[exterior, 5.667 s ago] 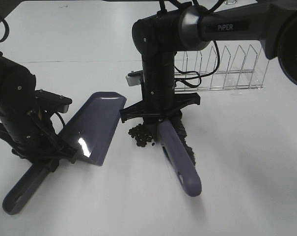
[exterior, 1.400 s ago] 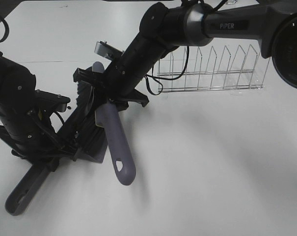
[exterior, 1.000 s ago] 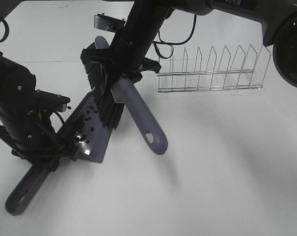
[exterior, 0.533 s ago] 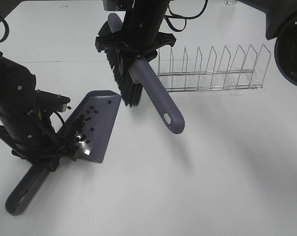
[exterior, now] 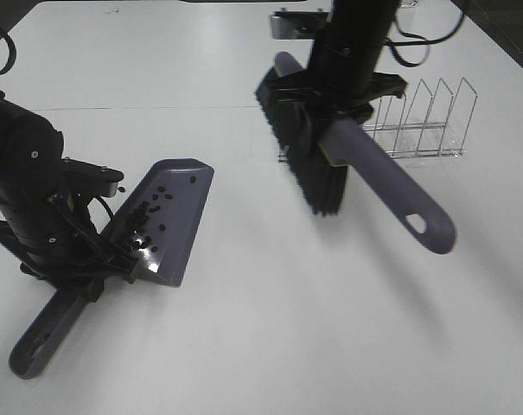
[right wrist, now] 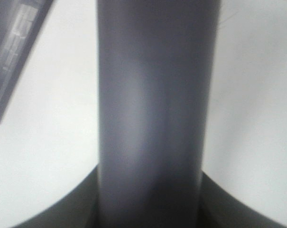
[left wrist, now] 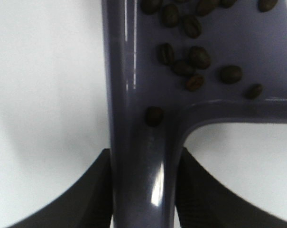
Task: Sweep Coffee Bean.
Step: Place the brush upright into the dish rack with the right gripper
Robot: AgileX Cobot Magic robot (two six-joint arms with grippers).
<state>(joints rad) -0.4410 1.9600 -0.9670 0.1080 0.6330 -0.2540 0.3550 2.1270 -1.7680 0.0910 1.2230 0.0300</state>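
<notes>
The coffee beans (exterior: 147,220) lie scattered inside the purple-grey dustpan (exterior: 179,226), which rests tilted on the white table at the left. My left gripper (exterior: 95,270) is shut on the dustpan's handle (exterior: 43,335). In the left wrist view the handle (left wrist: 144,156) runs between the dark fingers (left wrist: 93,192), with beans (left wrist: 190,61) on the pan just beyond. My right gripper (exterior: 341,108) is shut on the brush. It holds the brush in the air to the right of the pan, black bristles (exterior: 302,160) hanging down and the handle (exterior: 399,201) pointing right. The right wrist view is filled by the brush handle (right wrist: 150,109).
A wire dish rack (exterior: 421,121) stands at the back right, partly behind the brush and the right arm. The white table (exterior: 270,328) stretches across the front and middle.
The right arm has carried the raised brush rightward, away from the dustpan and in front of the rack. The left arm, dustpan and beans have stayed put.
</notes>
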